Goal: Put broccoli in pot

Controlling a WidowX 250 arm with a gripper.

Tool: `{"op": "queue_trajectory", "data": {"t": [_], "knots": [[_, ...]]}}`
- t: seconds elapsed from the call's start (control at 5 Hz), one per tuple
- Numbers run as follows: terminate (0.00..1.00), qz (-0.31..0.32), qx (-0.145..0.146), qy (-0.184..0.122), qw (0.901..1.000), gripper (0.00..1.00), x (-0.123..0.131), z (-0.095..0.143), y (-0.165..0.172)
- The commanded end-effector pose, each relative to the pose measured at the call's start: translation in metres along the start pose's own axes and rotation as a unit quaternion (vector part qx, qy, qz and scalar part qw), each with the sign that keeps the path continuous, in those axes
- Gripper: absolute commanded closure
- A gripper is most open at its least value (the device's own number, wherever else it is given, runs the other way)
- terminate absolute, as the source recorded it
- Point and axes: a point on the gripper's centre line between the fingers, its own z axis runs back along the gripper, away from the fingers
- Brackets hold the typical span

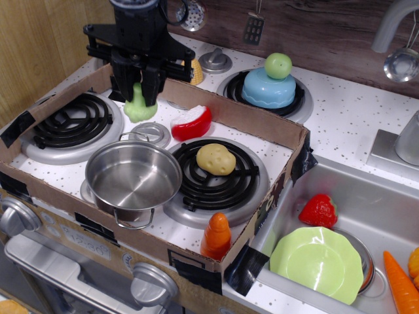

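My black gripper (pixel 139 91) hangs over the back of the stove, shut on the pale lime-green broccoli (pixel 139 108), head down, stalk between the fingers. The broccoli hangs in the air above the small grey knob-topped lid (pixel 150 133), just behind the pot. The shiny steel pot (pixel 133 175) stands upright and empty at the front of the stove, between the two front burners, below and in front of the gripper.
A cardboard wall (pixel 242 114) rings the stove. A red-white cheese wedge (pixel 191 122), a potato (pixel 216 158) on the right burner and an orange toy (pixel 217 235) lie near. Behind stand a blue dish with green ball (pixel 272 82) and corn. The sink holds a lime plate (pixel 321 261) and a strawberry.
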Motion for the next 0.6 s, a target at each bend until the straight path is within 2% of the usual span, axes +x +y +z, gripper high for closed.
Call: {"op": "queue_trajectory", "data": {"t": [0.0, 0.2, 0.4], "knots": [[0.00, 0.033, -0.007, -0.024, 0.9992, 1.00, -0.019, 0.005, -0.015], [0.00, 0.042, -0.009, -0.006, 0.9990, 1.00, -0.027, 0.003, -0.015], [0.00, 0.050, -0.029, 0.004, 0.9983, 0.00, -0.032, 0.002, -0.011]]}}
